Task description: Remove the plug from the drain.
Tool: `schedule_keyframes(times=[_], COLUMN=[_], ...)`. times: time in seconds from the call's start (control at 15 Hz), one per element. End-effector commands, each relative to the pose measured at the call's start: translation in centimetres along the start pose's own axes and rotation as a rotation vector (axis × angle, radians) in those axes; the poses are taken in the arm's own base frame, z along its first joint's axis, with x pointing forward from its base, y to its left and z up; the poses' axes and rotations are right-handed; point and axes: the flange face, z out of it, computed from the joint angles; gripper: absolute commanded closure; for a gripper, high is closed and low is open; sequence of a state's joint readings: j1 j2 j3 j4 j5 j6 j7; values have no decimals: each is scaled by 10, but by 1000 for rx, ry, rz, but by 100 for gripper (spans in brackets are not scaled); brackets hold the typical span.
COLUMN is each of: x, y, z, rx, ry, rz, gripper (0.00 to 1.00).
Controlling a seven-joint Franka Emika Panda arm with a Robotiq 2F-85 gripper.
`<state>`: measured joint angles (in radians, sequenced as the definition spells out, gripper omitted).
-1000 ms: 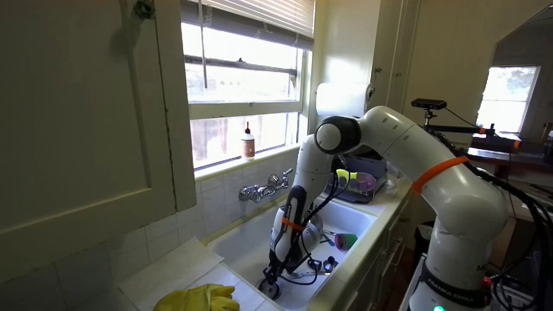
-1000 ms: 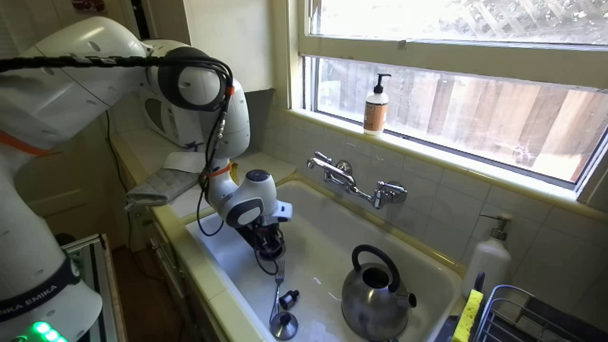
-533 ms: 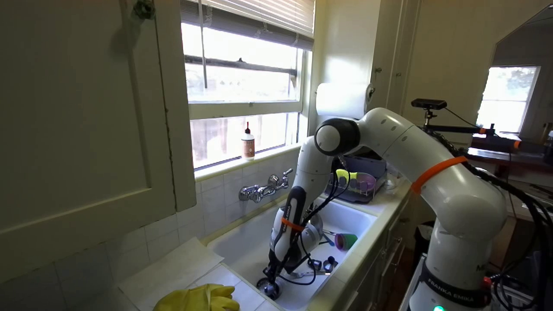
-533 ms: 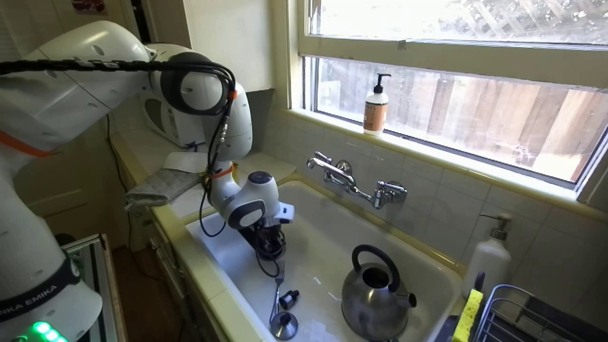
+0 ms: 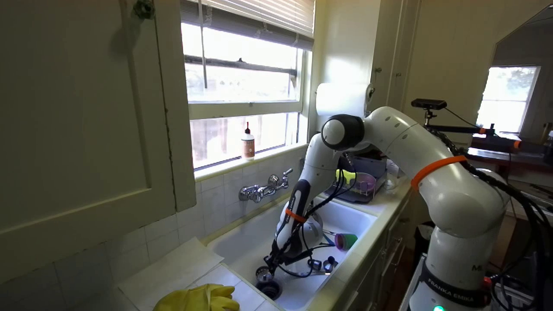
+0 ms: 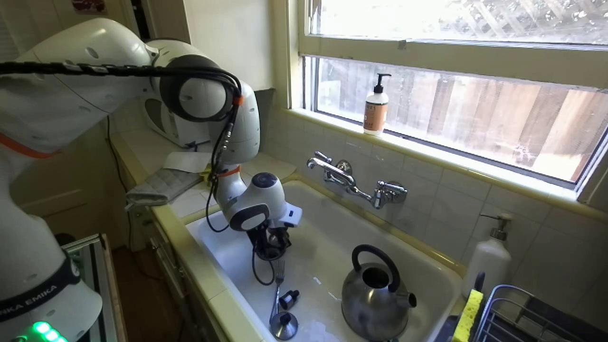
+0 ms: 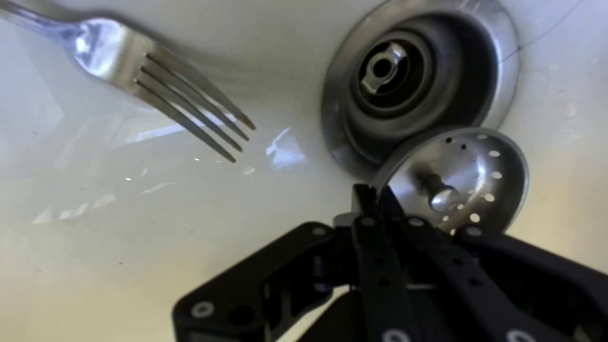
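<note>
The plug is a round metal strainer with holes and a centre knob. In the wrist view the plug (image 7: 475,175) is tilted, and my gripper (image 7: 378,194) is shut on its rim. The open drain (image 7: 456,80) shows just beyond it, and the plug overlaps the drain's near edge in this view. In an exterior view the plug (image 5: 262,274) hangs from my gripper (image 5: 271,261) above the dark drain hole (image 5: 269,290). In an exterior view my gripper (image 6: 273,251) is low in the sink; the drain is hidden there and the plug cannot be made out clearly.
A fork (image 7: 109,52) lies beside the drain. A small dark item (image 6: 289,299) and a metal funnel-like piece (image 6: 284,326) lie near the sink's front wall. A steel kettle (image 6: 375,304) and a green and purple cup (image 5: 345,242) are in the sink. A faucet (image 6: 339,173) juts from the wall.
The plug has come up out of the drain in my gripper, and the drain hole now shows open. The gripper has risen and shifted slightly, away from the hole.
</note>
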<state>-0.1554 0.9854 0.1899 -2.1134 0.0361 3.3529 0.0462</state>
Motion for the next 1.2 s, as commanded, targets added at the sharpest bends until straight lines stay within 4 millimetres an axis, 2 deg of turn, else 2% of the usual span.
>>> schedule_keyframes(times=[0.0, 0.2, 0.47, 0.73, 0.93, 1.13], x=[0, 0, 2, 3, 10, 11], y=[18, 29, 29, 29, 43, 53], z=[2, 0, -9, -22, -29, -28], rx=[-17, -16, 37, 82, 51, 36], ry=[-28, -32, 17, 64, 118, 109], rz=[183, 337, 501, 553, 595, 617], gripper=[99, 99, 99, 99, 99, 99])
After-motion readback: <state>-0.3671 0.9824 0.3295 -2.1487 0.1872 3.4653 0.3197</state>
